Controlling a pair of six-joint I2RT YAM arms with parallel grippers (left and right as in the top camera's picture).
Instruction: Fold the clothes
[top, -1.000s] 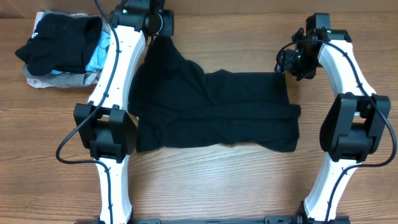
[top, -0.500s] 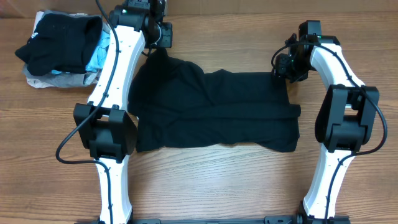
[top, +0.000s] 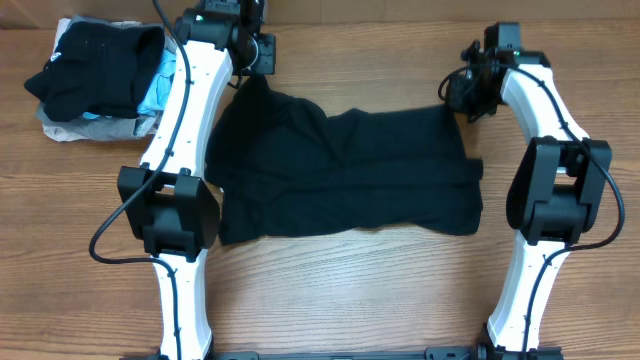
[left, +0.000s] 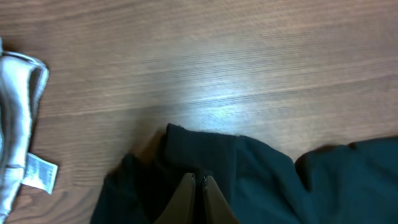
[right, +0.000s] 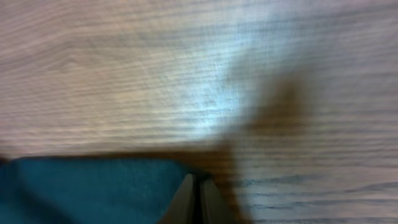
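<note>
Black shirt (top: 340, 175) lies spread on the bench (top: 330, 300) at centre frame, between the two arms. Left jaws, pressed together, pinch its far-left corner, which is drawn up to a peak. Right jaws, also closed, pinch its far-right corner at upper right. In the upper left corner, apart from the shirt, sits a pile (top: 95, 75) of black, light-blue and beige garments.

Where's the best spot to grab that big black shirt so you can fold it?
Its two far corners, one per gripper, coming down at the far edge. The black shirt lies spread wide, so its corners are easiest to pinch; a middle grab would likely bunch it. The left gripper is shut on the far left corner, the right gripper on the far right.
</note>
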